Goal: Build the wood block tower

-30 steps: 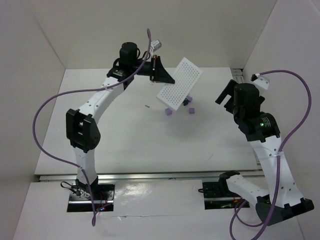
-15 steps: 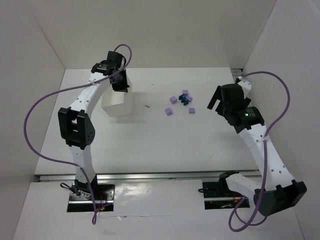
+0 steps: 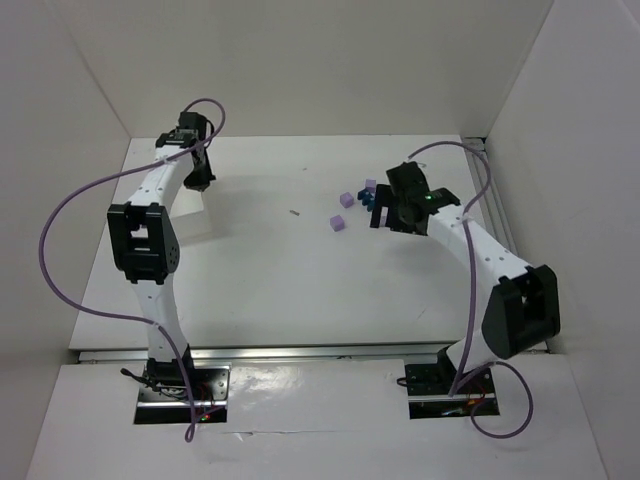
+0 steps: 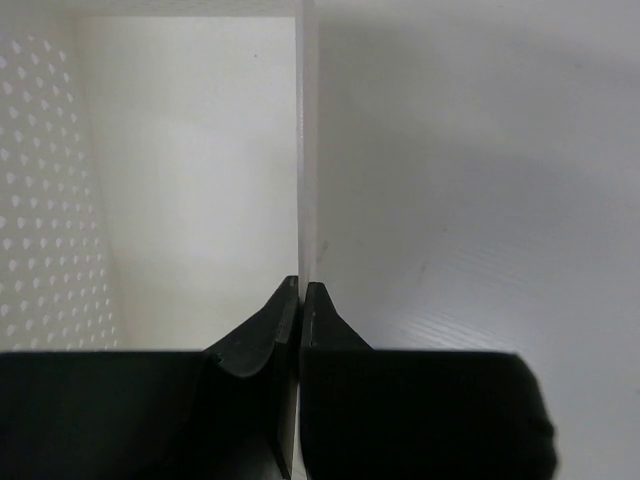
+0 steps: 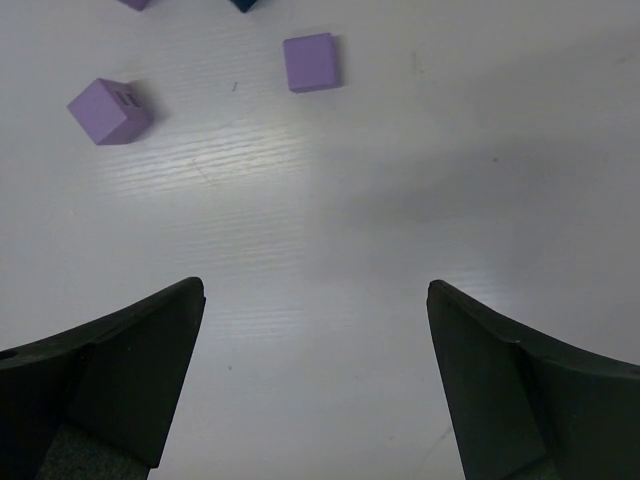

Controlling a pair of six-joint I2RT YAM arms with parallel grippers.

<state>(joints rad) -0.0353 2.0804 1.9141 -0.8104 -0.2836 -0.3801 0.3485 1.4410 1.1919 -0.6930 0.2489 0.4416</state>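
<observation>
The blocks lie loose on the table in the top view: light purple cubes (image 3: 338, 222), (image 3: 348, 199), (image 3: 371, 185) and dark blue ones (image 3: 367, 200); none is stacked. My right gripper (image 3: 388, 217) hovers at the right edge of that cluster, open and empty. In the right wrist view it (image 5: 315, 290) shows bare table between its fingers, with two purple cubes (image 5: 311, 62), (image 5: 110, 110) ahead. My left gripper (image 3: 198, 172) is at the far left, shut (image 4: 301, 290) on the thin wall (image 4: 302, 150) of the translucent white box (image 3: 190, 218).
White enclosure walls stand on the left (image 3: 60, 200), at the back (image 3: 320, 70) and on the right (image 3: 570, 180). A tiny dark speck (image 3: 294, 212) lies mid-table. The box's perforated side (image 4: 40, 200) fills the left of the left wrist view.
The left arm swung the white box from above the blocks to the far left of the table. The right arm reached left to the block cluster, its jaws staying open.
</observation>
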